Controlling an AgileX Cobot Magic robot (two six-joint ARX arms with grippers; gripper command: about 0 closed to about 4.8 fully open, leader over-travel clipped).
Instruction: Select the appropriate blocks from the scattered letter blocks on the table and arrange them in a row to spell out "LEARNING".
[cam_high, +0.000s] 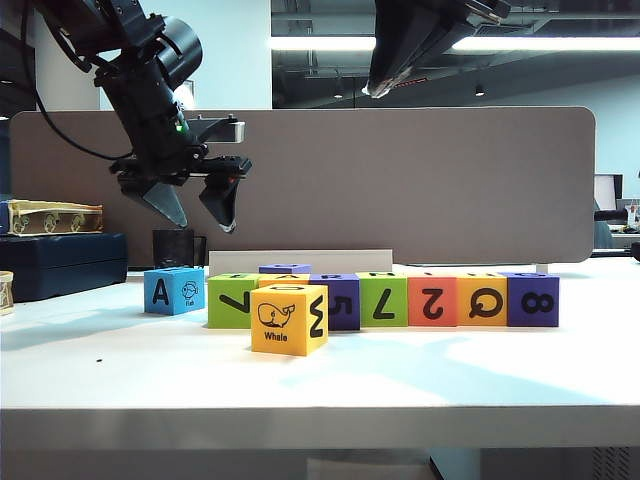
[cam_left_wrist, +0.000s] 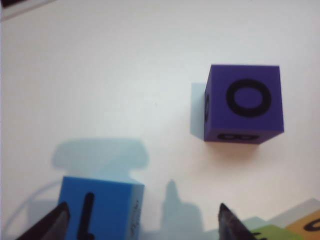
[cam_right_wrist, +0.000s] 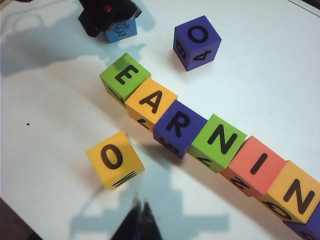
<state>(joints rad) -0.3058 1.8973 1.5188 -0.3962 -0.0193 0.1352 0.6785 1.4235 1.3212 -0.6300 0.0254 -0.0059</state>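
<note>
- Left gripper hangs in the air at 12 o'clock of the blue "A" block, fingers spread, nothing in them.
- Row on the table: tops read E-A-R-N-I-N.
- Yellow whale block at the row's 6 o'clock, left end.
- Purple "O" block apart, behind the row.
- Right gripper raised at right, tips pressed together, empty.

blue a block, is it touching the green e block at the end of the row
Apart. The exterior view shows white table between the blue A block and the green E block; the right wrist view shows the gap too.
</note>
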